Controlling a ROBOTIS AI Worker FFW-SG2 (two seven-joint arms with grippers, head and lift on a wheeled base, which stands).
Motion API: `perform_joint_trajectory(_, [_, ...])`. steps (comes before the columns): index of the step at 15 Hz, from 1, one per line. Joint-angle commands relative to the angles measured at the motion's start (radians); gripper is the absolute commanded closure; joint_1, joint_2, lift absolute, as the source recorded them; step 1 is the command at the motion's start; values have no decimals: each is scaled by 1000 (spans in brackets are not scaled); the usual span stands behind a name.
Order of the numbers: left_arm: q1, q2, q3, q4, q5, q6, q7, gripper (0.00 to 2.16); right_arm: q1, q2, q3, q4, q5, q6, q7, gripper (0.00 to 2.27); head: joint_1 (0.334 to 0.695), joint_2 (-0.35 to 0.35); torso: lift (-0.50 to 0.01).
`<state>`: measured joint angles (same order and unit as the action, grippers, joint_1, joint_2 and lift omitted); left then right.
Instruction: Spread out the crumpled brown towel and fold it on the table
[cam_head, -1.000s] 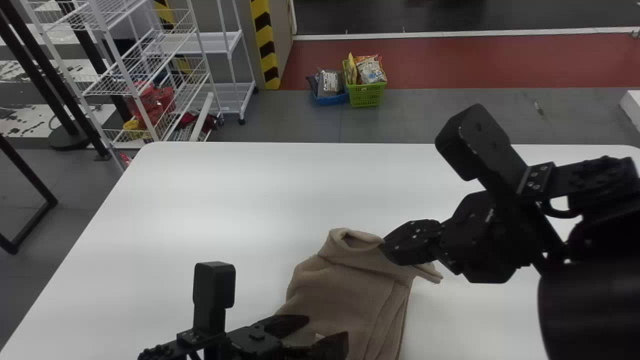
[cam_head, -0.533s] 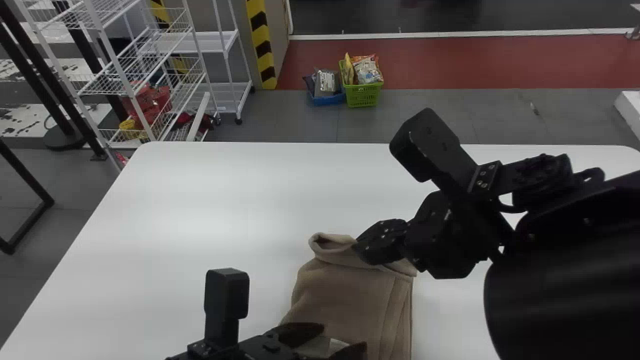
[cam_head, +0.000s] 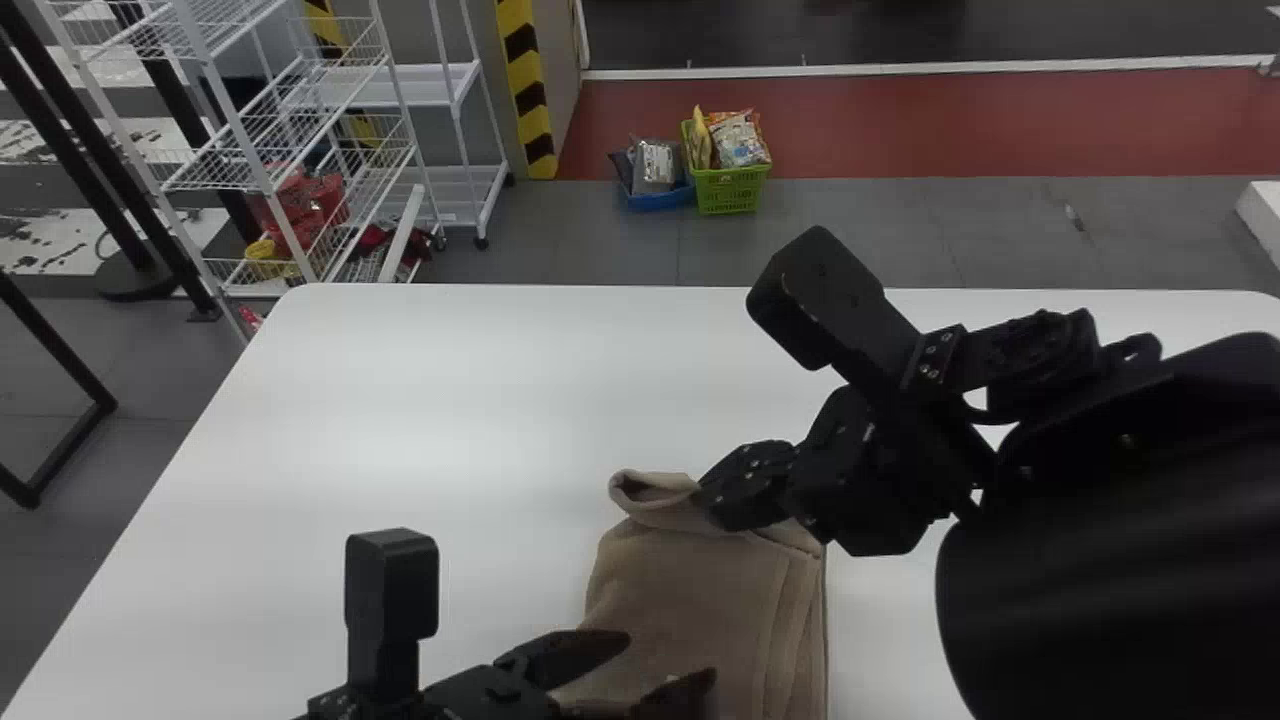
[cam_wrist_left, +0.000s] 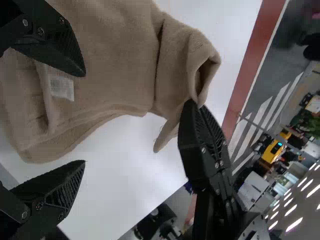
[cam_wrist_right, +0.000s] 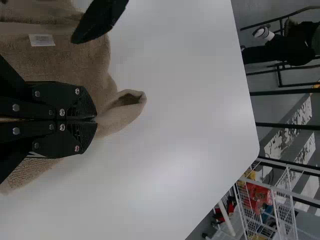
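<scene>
The brown towel (cam_head: 700, 620) lay on the worktop (cam_head: 430, 400), close to the robot, its near end running out of the head view at the bottom. The work looked to be well past the crumpled stage but short of finished. The body of the towel was fairly flat, and the side toward the robot's right ran nearly straight, with several edges lying along one another, which suggested that a lengthwise fold had been made. A small pale label (cam_wrist_left: 61, 88) showed on the cloth.

The far end was the untidy part. There the cloth curled over into a loose loop (cam_head: 645, 487) at the corner, and beside it the right pincer (cam_wrist_right: 96, 120) was closed tight, holding a pinch of the towel. The left pincer (cam_wrist_left: 84, 118) stood wide and held nothing, one finger over the near part of the towel and the other out past its side. Whether that first finger touched the cloth could not be told.

What remained, by the look of it, was to bring the far end over neatly, flatten the loop and square up the edges. The held pinch was small, so the loose corner could well have stayed rolled or dragged the layers askew if pulled unevenly.
</scene>
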<state>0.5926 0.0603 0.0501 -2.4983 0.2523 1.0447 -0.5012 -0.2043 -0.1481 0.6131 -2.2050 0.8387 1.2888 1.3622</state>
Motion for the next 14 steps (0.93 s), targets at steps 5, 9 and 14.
perform_joint_trajectory(5, [18,-2,143,144,-85,-334,9,302,17,-8,117,-33,31,33,5,1224,695,280,-127])
perform_joint_trajectory(9, [32,-5,175,196,-122,-420,13,353,43,-19,169,-32,80,33,5,1224,695,350,-127])
perform_joint_trajectory(14, [44,0,209,190,-148,-383,-45,458,37,-25,97,-70,82,54,5,1224,695,350,-127])
